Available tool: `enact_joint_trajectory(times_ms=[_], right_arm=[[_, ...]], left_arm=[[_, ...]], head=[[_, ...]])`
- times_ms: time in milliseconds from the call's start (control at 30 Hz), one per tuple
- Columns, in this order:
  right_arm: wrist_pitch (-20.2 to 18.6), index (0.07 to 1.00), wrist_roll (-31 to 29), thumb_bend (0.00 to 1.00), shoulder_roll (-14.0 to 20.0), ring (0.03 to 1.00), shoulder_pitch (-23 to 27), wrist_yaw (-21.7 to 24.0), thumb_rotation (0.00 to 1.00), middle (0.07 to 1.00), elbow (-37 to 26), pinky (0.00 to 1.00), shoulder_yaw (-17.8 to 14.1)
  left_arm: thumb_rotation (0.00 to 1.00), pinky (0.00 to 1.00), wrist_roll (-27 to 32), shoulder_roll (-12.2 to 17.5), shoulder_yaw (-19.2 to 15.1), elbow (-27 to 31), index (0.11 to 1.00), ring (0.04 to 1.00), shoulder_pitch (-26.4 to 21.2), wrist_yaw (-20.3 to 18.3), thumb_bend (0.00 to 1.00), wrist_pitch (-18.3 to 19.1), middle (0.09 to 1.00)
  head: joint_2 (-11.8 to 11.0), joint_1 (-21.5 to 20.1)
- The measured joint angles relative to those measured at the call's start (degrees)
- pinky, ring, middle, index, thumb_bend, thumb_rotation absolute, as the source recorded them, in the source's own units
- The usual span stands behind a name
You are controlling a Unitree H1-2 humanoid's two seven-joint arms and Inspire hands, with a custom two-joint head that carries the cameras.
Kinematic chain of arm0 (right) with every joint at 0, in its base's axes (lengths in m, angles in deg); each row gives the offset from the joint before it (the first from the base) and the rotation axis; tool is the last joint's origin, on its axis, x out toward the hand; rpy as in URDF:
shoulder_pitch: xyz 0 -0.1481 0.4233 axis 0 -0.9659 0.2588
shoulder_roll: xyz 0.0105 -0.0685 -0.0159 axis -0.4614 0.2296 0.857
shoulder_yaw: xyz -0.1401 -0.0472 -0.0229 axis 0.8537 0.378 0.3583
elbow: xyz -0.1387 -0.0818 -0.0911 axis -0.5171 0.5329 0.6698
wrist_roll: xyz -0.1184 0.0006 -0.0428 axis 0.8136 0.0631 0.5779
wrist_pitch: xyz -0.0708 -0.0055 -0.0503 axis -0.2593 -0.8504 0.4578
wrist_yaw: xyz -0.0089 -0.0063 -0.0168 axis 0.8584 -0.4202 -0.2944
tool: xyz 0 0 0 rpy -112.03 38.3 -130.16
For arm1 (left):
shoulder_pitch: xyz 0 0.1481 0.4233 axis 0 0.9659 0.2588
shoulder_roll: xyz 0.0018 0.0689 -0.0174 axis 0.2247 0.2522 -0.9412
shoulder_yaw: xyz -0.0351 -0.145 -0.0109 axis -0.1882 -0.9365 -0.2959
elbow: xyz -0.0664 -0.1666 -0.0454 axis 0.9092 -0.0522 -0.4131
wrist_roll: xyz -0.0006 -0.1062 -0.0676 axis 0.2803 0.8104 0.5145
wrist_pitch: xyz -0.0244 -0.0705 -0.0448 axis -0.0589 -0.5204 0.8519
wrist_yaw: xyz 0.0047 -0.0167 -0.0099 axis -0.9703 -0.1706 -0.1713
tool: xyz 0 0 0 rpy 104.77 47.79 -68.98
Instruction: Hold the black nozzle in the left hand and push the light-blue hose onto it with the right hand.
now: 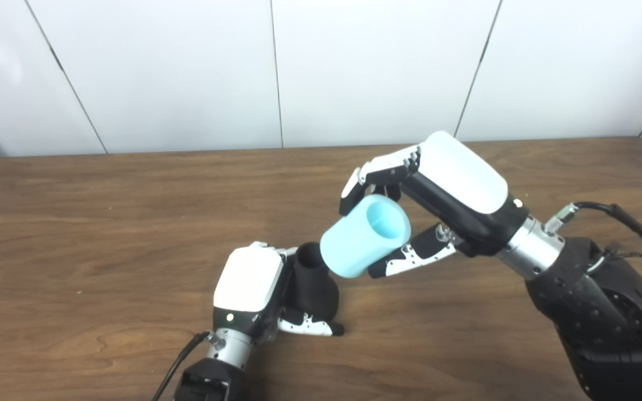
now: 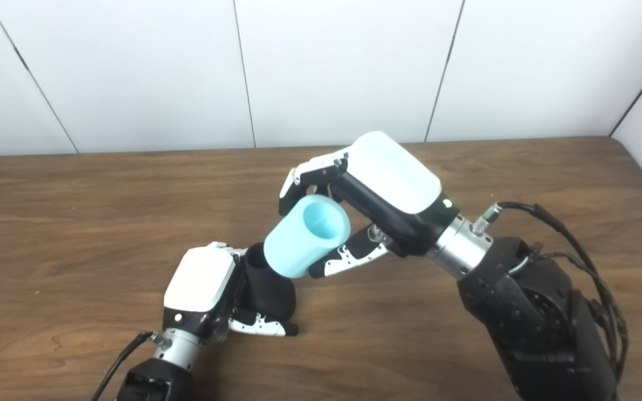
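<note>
Left eye view is showing the right hand (image 1: 438, 206) wrapping its fingers over the top and its thumb under the side of the light-blue hose (image 1: 365, 236), which it is holding tilted in the air, the open end facing up toward the camera and the lower end pointing down and left. That lower end is sitting right at the black nozzle (image 1: 314, 281), just beside its upper opening, though whether it is already touching the rim cannot be told from either eye view. The left hand (image 1: 254, 292) is clasping the nozzle from the side, fingers curled around the wide base and the narrower neck sticking up toward the hose, low over the wooden table (image 1: 103, 223). To do the push well, the right hand is probably needing to line the hose's axis up with the neck first, then press along that line rather than sideways. The left hand is best gripping firmly and bracing low, since a skewed push is likely to twist the nozzle out of its fingers or fold the soft hose wall against the rim.
</note>
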Motion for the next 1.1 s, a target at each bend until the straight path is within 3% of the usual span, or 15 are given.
enact_joint_trajectory(times_ms=[467,1100], right_arm=[[5.10,0.503,1.68,0.50,-1.51,0.416,-0.41,-1.45,0.00,0.490,3.04,0.32,0.39],[5.02,0.495,2.06,0.50,-2.31,0.417,-0.58,-1.97,0.00,0.497,3.59,0.31,0.37]], left_arm=[[0.00,0.76,-1.60,-0.16,1.54,1.41,0.492,0.585,0.43,-1.81,0.52,0.30,0.477],[0.00,0.76,-3.86,-1.35,2.22,3.25,0.502,0.572,1.38,-4.63,0.52,0.75,0.458]], head=[[0.88,0.97],[2.20,1.76]])
